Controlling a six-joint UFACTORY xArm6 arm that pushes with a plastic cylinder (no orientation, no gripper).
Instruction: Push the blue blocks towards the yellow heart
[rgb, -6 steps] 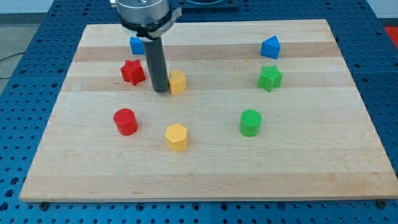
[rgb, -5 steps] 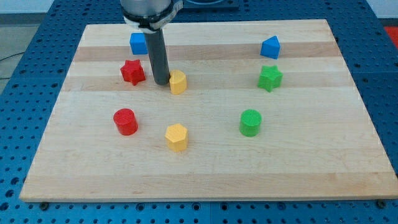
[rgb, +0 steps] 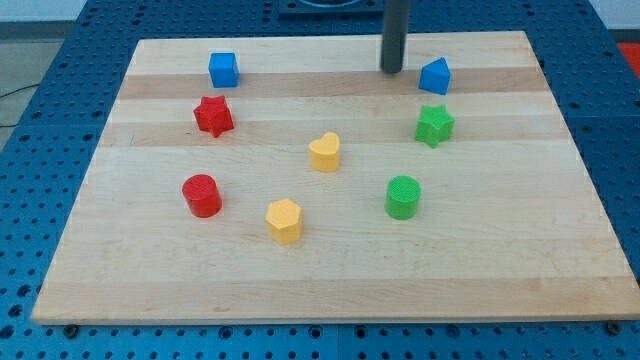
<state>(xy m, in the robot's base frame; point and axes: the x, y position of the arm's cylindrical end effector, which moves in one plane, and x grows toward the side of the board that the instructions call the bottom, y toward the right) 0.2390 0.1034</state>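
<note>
My tip near blue block (rod top cropped).

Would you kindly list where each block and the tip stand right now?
my tip: just left of the blue wedge-like block, apart
blue wedge-like block: top right
blue cube: top left
yellow heart: centre, alone
yellow hexagon: below centre
red star: left
red cylinder: lower left
green star: right
green cylinder: lower right
</note>
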